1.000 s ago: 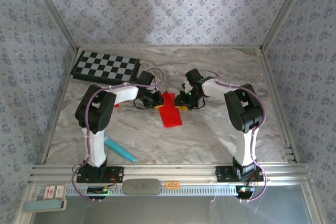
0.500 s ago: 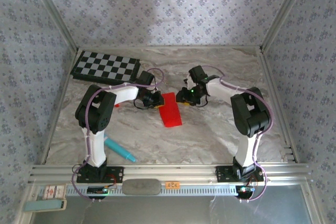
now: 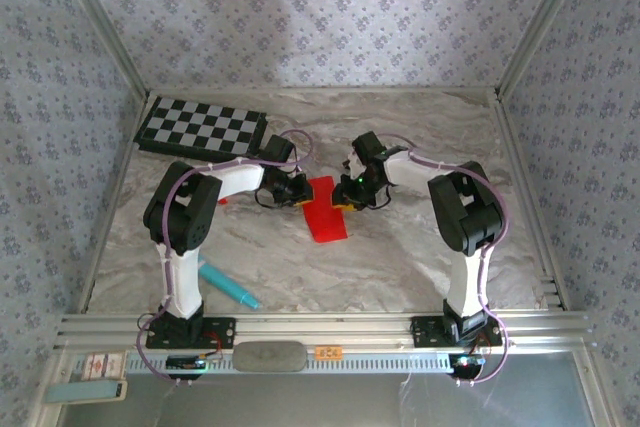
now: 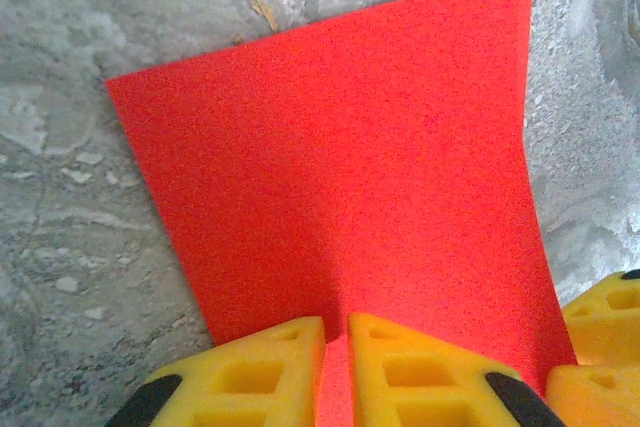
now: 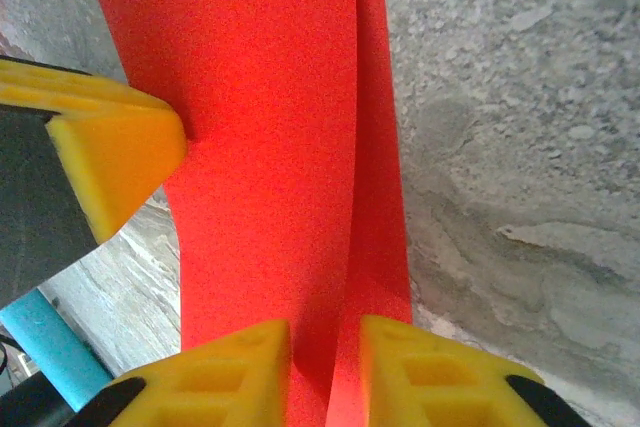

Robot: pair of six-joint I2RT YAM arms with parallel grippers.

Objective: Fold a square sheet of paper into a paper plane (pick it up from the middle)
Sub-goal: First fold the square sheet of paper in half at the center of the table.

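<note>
Presently we find the square sheet of paper (image 3: 326,215), seemingly doubled once, on the desk (image 3: 400,247) just right of the chequered board (image 3: 200,127), the left pincer (image 4: 337,322) part open around one edge, the right pincer (image 5: 325,332) straddling the other with its grip unclear, and most folds still due.

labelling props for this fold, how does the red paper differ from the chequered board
Colour: the red paper is plain bright red; the chequered board is black and white squares. Size: the paper is smaller than the board. Place: the paper lies mid-table; the board sits at the far left corner. State: the paper is folded, with the left gripper part open around its edge; the board lies untouched. Both rest on the table.
</note>
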